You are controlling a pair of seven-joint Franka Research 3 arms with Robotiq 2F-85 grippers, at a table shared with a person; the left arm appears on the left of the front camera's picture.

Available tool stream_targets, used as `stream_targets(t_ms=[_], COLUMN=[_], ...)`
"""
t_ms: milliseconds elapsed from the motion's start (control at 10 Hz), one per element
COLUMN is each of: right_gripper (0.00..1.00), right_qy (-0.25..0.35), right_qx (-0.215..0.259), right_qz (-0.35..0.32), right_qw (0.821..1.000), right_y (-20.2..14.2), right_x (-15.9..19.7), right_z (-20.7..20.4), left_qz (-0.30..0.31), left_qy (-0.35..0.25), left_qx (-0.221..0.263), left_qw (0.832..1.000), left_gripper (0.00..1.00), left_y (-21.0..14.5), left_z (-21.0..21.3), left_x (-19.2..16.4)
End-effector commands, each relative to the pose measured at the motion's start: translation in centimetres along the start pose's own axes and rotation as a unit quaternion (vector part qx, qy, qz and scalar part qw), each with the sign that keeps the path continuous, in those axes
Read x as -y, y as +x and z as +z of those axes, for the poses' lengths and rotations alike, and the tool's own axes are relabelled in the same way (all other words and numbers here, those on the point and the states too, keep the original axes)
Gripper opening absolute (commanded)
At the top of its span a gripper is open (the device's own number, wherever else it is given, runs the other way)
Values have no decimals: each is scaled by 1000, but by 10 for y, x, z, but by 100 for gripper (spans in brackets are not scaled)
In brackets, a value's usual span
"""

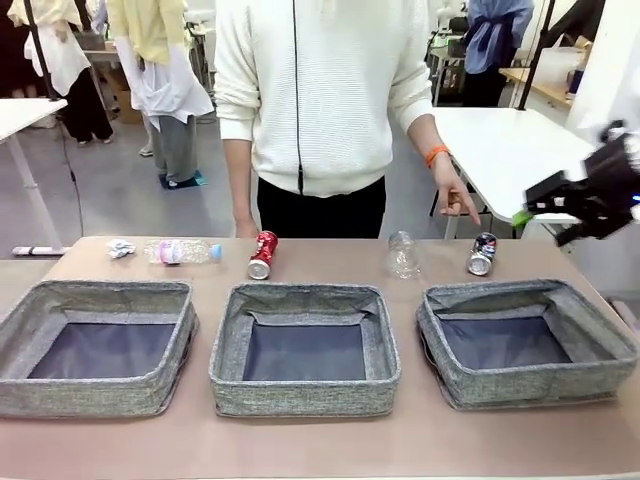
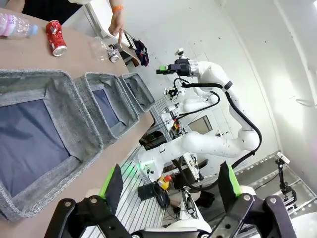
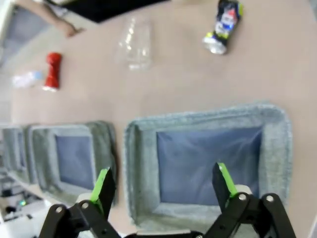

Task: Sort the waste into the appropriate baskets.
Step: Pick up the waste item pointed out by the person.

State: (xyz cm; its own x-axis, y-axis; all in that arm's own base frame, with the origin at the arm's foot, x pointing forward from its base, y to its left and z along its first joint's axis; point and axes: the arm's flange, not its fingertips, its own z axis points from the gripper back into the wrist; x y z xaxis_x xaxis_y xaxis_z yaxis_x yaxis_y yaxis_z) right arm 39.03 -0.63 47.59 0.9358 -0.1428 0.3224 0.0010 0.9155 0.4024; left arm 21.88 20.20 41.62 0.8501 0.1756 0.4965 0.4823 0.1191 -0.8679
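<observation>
Left pincer (image 2: 170, 184) hangs with its fingers wide apart and empty, out to the left of the middle basket (image 2: 105, 105). The left basket (image 2: 29, 144) is the bin closest to it. Right pincer (image 1: 532, 207) is the same deal, spread open with nothing in it. It's up in the air way off to the right of the middle basket, and its own camera looks down on the right basket (image 3: 203, 118).

The brownish table (image 1: 320, 440) carries everything. The three grey bins sit in a row along its near side. The middle basket has one neighbour just beside it on each side with small gaps, and all three show only dark lining.

The waste is strung out behind that row, on the person's side. The clear bottle (image 1: 182, 251) lies on its side behind and left of the middle basket, with its blue cap pointing back towards it. The person's hand (image 1: 458, 200) hangs behind and well right of the middle basket, finger pointing down, with an orange band on the wrist. The Pepsi can (image 1: 482, 254) lies right below that finger. The red can (image 1: 262, 254) lies just behind the middle basket's far left corner. The clear plastic container (image 1: 403, 255) sits just behind its far right corner, and I can't tell if it's upright or tipped. The paper wad (image 1: 121, 248) is the farthest left of the middle basket, just past the bottle.
</observation>
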Motion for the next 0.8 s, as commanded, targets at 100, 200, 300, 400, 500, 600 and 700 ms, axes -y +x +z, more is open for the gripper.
stream_targets(t_ms=[100, 200, 300, 400, 500, 600, 700], right_gripper=[100, 100, 100, 100, 100, 100, 100], right_qy=[0, -90, -108, -125, -140, -147, -143], right_qx=[0, -5, 3, -6, -7, -10, -29], right_qz=[0, -68, -86, -102, -121, -132, -144], right_qw=[1000, 994, 990, 987, 983, 980, 979], right_y=[0, -22, -6, 13, 41, 68, 93], right_x=[0, -5, -8, -7, -4, 4, 16], right_z=[0, 7, -5, -22, -46, -72, -98], left_qz=[-12, -12, -12, -12, -12, -12, -12], left_qy=[-8, -8, -8, -8, -8, -8, -8], left_qx=[6, 6, 6, 6, 6, 6, 6], left_qw=[1000, 1000, 1000, 1000, 1000, 1000, 1000], left_gripper=[100, 100, 100, 100, 100, 100, 100], left_y=[2, 2, 2, 2, 2, 2, 2], left_z=[1, 1, 1, 1, 1, 1, 1], left_x=[2, 2, 2, 2, 2, 2, 2])
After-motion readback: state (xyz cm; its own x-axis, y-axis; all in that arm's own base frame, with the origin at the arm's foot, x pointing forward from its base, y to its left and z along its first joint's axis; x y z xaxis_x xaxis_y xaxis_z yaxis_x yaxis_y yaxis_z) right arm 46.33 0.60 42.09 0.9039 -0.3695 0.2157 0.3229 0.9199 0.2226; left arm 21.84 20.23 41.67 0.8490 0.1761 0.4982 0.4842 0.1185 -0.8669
